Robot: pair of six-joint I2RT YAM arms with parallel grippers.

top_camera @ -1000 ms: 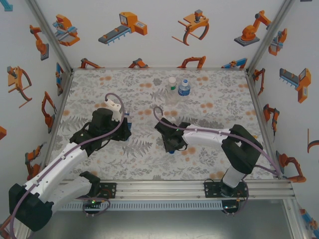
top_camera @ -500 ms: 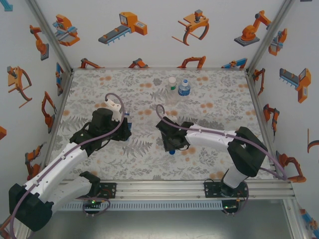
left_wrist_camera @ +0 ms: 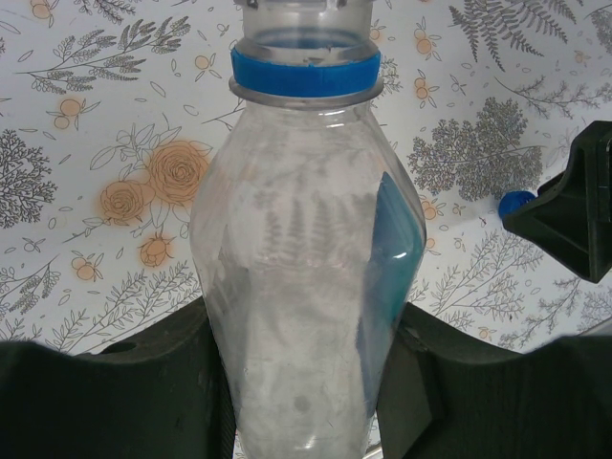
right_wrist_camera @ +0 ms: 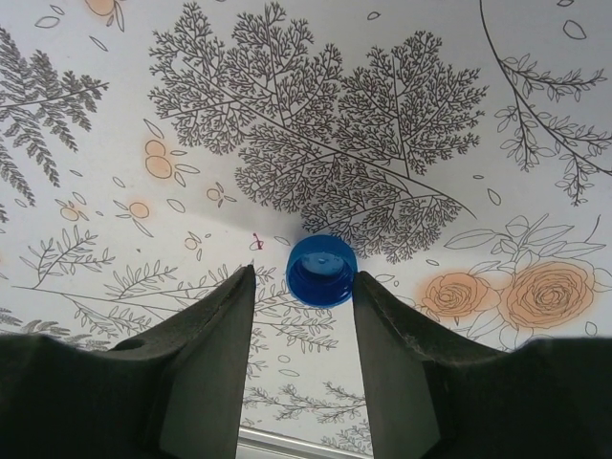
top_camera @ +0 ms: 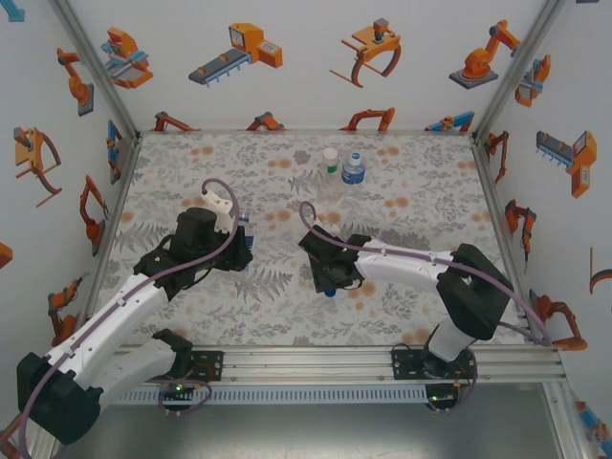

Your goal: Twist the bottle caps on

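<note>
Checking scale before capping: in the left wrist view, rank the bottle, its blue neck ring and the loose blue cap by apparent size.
1. Bottle, largest by far.
2. Neck ring.
3. Cap, smallest as seen; it lies farther from the camera, so its true size against the ring is unsure.

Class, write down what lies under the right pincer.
A blue cap lies on the floral table between the right pincer's open jaws; its underside is hidden.
</note>
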